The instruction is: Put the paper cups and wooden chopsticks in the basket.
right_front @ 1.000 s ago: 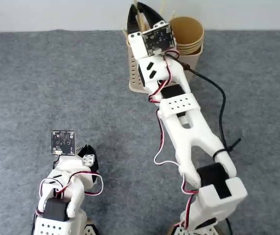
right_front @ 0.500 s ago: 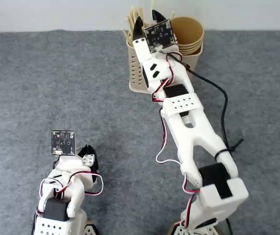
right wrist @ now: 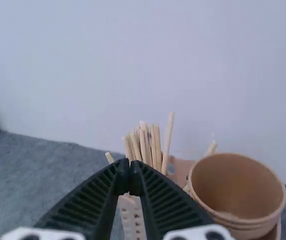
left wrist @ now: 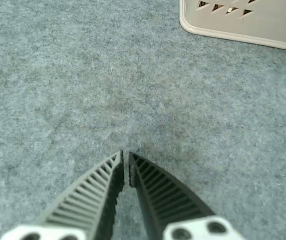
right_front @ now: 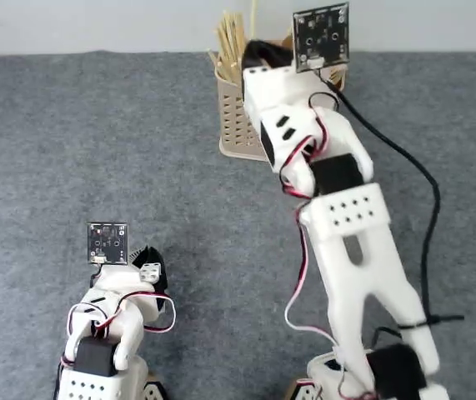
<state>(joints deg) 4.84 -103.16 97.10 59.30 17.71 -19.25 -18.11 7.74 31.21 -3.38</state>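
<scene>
The beige slotted basket (right_front: pixel 236 125) stands at the back of the grey mat, with a bundle of wooden chopsticks (right_front: pixel 231 37) upright in it. In the right wrist view the chopsticks (right wrist: pixel 148 145) stand beside stacked paper cups (right wrist: pixel 235 192) in the same basket. My right gripper (right wrist: pixel 128 182) is shut and holds nothing, raised above the basket and short of the chopsticks. The right arm (right_front: pixel 292 125) leans over the basket in the high view and hides the cups. My left gripper (left wrist: pixel 125 167) is shut and empty, low over the mat near the front left (right_front: pixel 150 268), far from the basket (left wrist: pixel 243 22).
Grey carpet (right_front: pixel 96 142) covers the table, open to the left and right of the arms. A white wall (right wrist: pixel 132 60) rises directly behind the basket. A black cable (right_front: pixel 425 200) runs along the right arm.
The right gripper was open over the basket among the chopsticks; it has since shut and lifted, with the wrist tilted up toward the wall. The left arm has not moved.
</scene>
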